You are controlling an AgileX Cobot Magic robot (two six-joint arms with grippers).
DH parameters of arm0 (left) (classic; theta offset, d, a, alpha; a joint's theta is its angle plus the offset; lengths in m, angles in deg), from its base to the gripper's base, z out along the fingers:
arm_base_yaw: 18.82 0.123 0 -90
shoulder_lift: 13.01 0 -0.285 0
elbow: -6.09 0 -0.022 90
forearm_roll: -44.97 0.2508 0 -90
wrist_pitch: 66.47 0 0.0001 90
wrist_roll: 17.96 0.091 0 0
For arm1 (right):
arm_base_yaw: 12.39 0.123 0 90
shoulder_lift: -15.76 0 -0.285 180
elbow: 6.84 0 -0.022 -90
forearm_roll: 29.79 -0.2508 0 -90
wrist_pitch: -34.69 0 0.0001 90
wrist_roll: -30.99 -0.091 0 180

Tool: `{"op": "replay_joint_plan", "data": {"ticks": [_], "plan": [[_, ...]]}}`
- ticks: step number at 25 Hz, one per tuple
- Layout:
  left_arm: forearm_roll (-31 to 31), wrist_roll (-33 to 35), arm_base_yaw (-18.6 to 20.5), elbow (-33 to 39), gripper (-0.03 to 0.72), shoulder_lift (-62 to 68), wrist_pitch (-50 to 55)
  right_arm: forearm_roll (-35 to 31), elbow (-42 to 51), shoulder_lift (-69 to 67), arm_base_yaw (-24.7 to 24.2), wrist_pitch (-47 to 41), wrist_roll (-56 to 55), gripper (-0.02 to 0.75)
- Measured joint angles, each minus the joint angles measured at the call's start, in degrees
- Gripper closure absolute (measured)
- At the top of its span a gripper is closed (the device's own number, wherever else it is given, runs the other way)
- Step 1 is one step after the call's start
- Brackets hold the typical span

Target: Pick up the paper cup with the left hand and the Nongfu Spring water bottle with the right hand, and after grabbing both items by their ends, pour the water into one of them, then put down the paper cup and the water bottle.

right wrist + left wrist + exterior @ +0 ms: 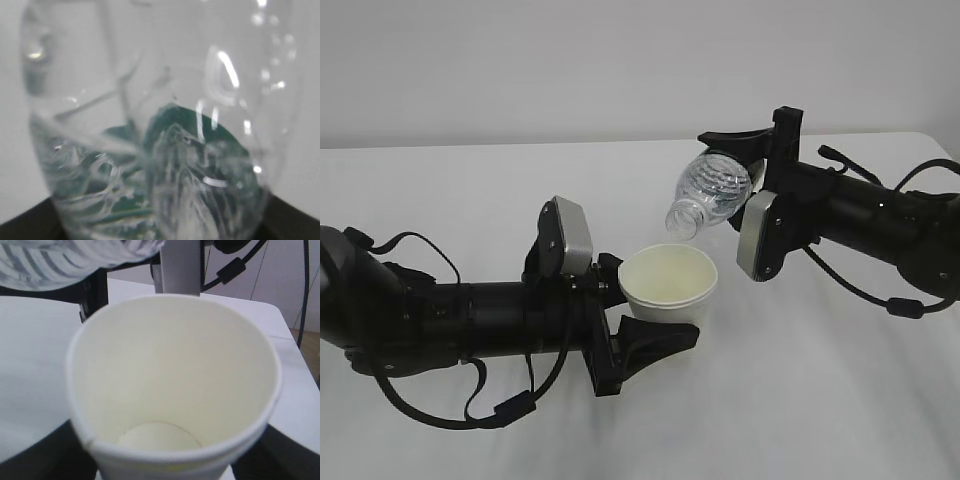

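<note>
Pour step. Left hand (642,315) jaws clamp paper cup (668,284), frame centre. Right hand (745,170) jaws clamp Nongfu Spring water bottle (710,192), tilted, mouth just above cup's far rim. Cup looks dry; no water seen. Advise: centre mouth over cup, tip slowly.

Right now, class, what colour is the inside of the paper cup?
Pale yellowish cream; the paper cup shows it best in the left wrist view.

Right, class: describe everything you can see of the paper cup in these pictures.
The paper cup is small, white and tapered, with a rolled rim and a pale cream inside. It looks like thin paper, with a side seam showing in the left wrist view. It is held upright above the table by the left gripper, clamped around its lower wall. Its bottom looks dry. The tilted bottle hovers above the rim, not touching.
</note>
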Motion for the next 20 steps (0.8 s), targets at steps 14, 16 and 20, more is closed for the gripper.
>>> {"op": "replay_joint_plan", "data": {"ticks": [14, 16, 20], "plan": [[0.00, 0.00, 0.00, 0.00, 0.172, 0.00, 0.00, -1.01, 0.00, 0.00, 0.00, 0.09, 3.06, 0.271], [0.00, 0.00, 0.00, 0.00, 0.172, 0.00, 0.00, -1.25, 0.00, 0.00, 0.00, 0.09, 3.75, 0.272], [-0.33, 0.00, 0.00, 0.00, 0.172, 0.00, 0.00, -1.49, 0.00, 0.00, 0.00, 0.09, 4.23, 0.272]]}}
